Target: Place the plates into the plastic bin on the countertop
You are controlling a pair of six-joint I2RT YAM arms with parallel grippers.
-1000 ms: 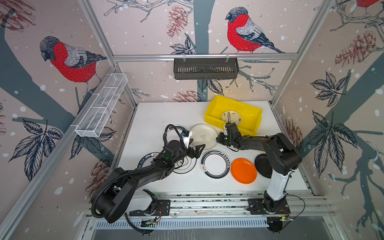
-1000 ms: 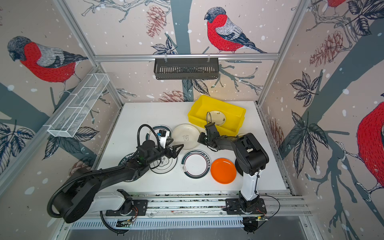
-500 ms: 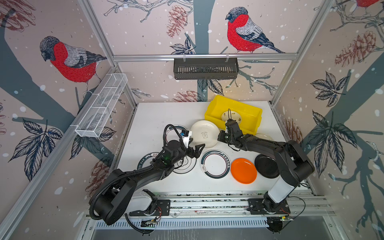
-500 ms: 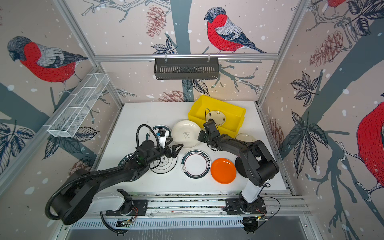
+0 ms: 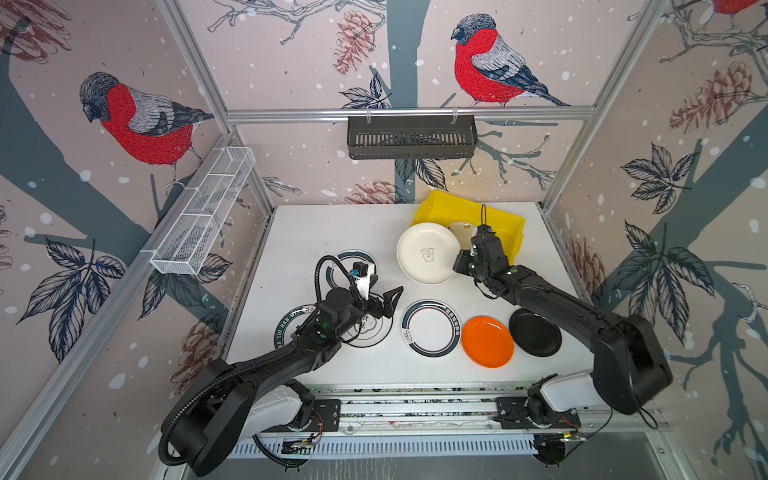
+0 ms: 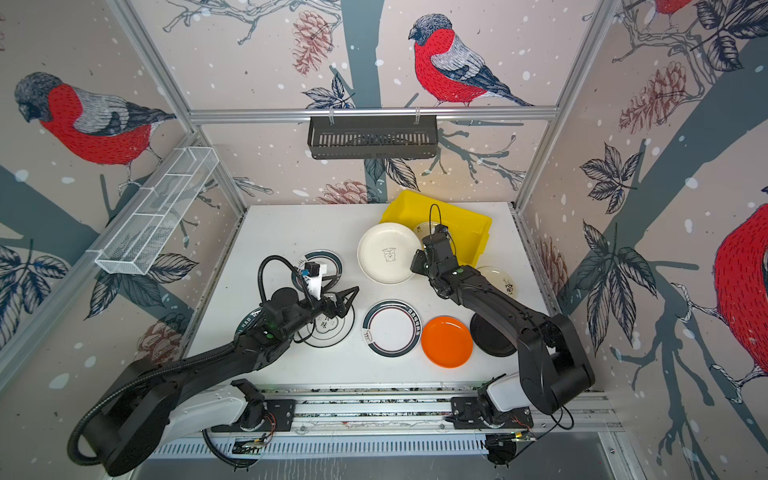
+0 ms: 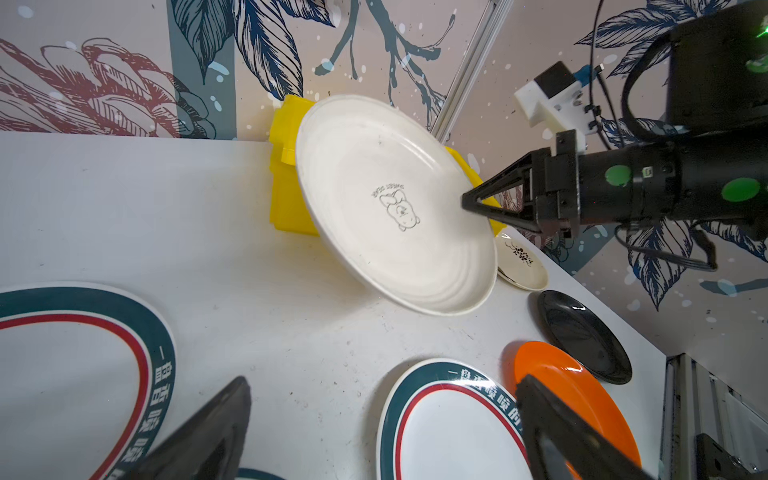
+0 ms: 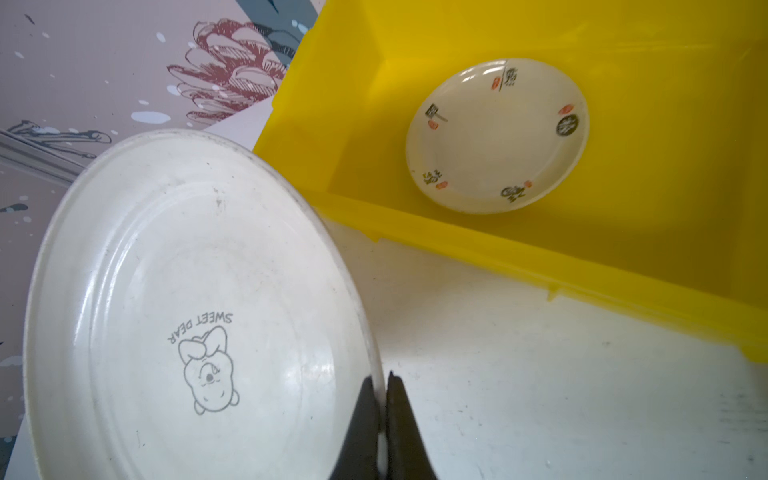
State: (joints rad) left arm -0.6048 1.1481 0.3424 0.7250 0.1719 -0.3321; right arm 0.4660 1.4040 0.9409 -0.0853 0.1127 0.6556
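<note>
Right gripper (image 8: 384, 380) here: my two black fingertips are pinched tight on the rim of the cream plate (image 8: 199, 311), the one with the little cartoon bear and "SWEET DEAR" printed in the middle. Only the very edge of the plate sits between my tips.

The plate is off the countertop (image 5: 311, 249) and tilted, hanging just beside the near corner of the yellow bin (image 8: 540, 257). It is not over the opening yet. Inside the bin, a small patterned plate (image 8: 496, 135) already lies flat on the floor.

My read on the plate: rigid, shallow and probably light, with a smooth, glossy lip. A grip this narrow at one edge could let it swing or slide, so I would go gently. The rim looks like the only place to hold a flat plate like this.

My left gripper (image 7: 384, 380) is spread wide and holds nothing. It hovers low over the plates waiting on the countertop, with the teal-rimmed plate (image 5: 431, 328), the orange plate (image 5: 487, 341) and the black plate (image 5: 535, 332) in a row nearby.
</note>
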